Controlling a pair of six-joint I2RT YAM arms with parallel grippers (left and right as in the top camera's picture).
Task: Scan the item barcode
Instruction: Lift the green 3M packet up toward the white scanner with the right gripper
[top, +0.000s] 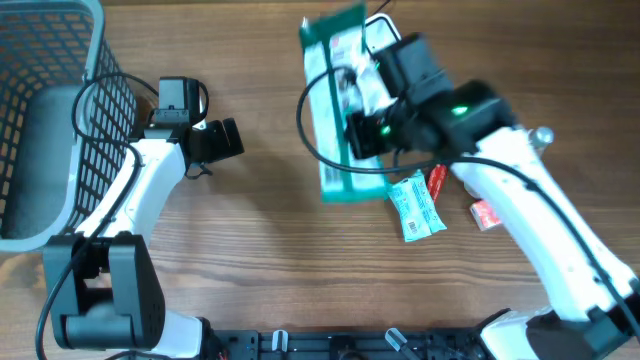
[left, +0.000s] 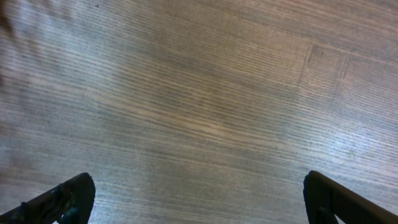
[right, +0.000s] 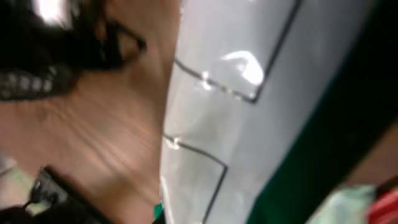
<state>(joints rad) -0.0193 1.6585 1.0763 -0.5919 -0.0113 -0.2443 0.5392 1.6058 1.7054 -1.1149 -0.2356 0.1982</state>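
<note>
Pouch (top: 330, 120) of glossy white, green-bordered plastic is held above the brown wooden table (top: 250, 250), clamped near its right edge by the closed right gripper (top: 362, 135). Judged light, limp and slippery; grip a sealed border, keeping the barcode exposed. Left gripper (top: 224, 140) stands fully open, empty.

Mock shop checkout: basket (top: 30, 50), green package (top: 336, 186)
</note>
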